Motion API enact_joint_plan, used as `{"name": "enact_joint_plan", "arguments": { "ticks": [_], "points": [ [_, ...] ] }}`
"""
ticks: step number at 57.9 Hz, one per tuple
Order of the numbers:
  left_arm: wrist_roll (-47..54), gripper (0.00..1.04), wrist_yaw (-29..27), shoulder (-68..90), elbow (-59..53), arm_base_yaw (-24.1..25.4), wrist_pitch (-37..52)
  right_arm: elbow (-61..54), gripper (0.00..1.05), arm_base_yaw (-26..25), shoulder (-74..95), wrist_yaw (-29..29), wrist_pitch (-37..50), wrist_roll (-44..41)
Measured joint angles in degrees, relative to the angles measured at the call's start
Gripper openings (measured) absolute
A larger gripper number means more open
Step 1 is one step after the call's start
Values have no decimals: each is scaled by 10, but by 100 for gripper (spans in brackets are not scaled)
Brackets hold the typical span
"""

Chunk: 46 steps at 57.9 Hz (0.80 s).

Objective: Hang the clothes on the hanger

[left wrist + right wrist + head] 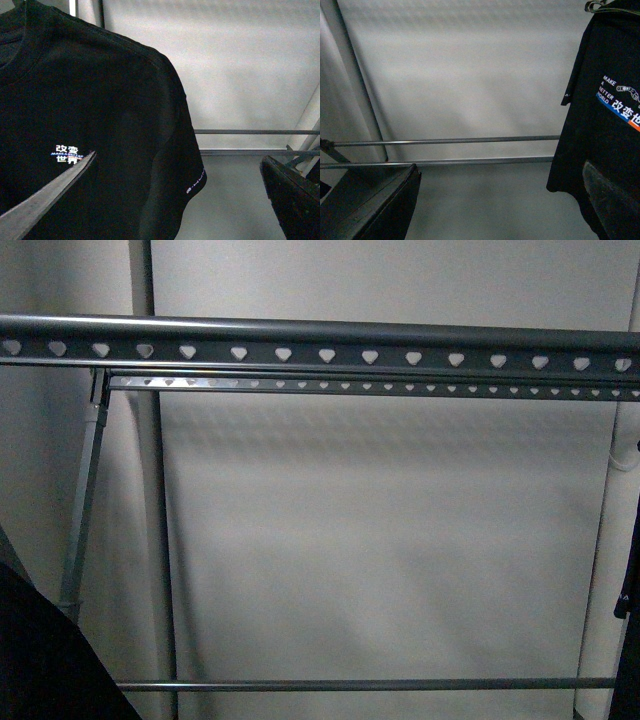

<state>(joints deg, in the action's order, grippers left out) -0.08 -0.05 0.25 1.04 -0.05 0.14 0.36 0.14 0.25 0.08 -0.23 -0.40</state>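
Observation:
The hanger (320, 348), a grey metal rack, spans the front view, its top rail pierced by heart-shaped holes. A black T-shirt (100, 100) with a small white print hangs close in the left wrist view. My left gripper (179, 156) is open, its fingers either side of the shirt's sleeve and holding nothing. The right wrist view shows a black printed T-shirt (600, 115) hanging at one side. My right gripper (500, 165) is open and empty, one finger (612, 197) in front of that cloth. Whether both views show one garment, I cannot tell.
Black cloth (40, 650) fills the front view's lower left corner, and a dark strip (628, 640) runs down its right edge. A second pierced rail (380, 386) sits behind the top one. A thin lower bar (360, 684) crosses near the floor. A pale wall stands behind.

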Motion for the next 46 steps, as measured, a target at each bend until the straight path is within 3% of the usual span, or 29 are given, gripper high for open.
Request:
{"name": "enact_joint_plan", "arguments": {
  "ticks": [17, 21, 25, 29, 33, 38, 46],
  "points": [
    [1, 98, 3, 0, 0, 1, 0, 0, 97, 0, 0, 0, 0, 0],
    [34, 98, 107, 38, 4, 35, 23, 0, 97, 0, 0, 0, 0, 0],
    [33, 98, 138, 122, 25, 62, 68, 0, 97, 0, 0, -2, 0, 0],
    [3, 98, 99, 245, 75, 93, 134, 0, 97, 0, 0, -1, 0, 0],
    [-52, 98, 37, 374, 153, 113, 134, 0, 97, 0, 0, -1, 0, 0],
    [-123, 98, -31, 515, 234, 112, 132, 0, 97, 0, 0, 0, 0, 0],
    [-196, 98, -90, 683, 322, 94, 160, 0, 97, 0, 0, -1, 0, 0]
  ]
}}
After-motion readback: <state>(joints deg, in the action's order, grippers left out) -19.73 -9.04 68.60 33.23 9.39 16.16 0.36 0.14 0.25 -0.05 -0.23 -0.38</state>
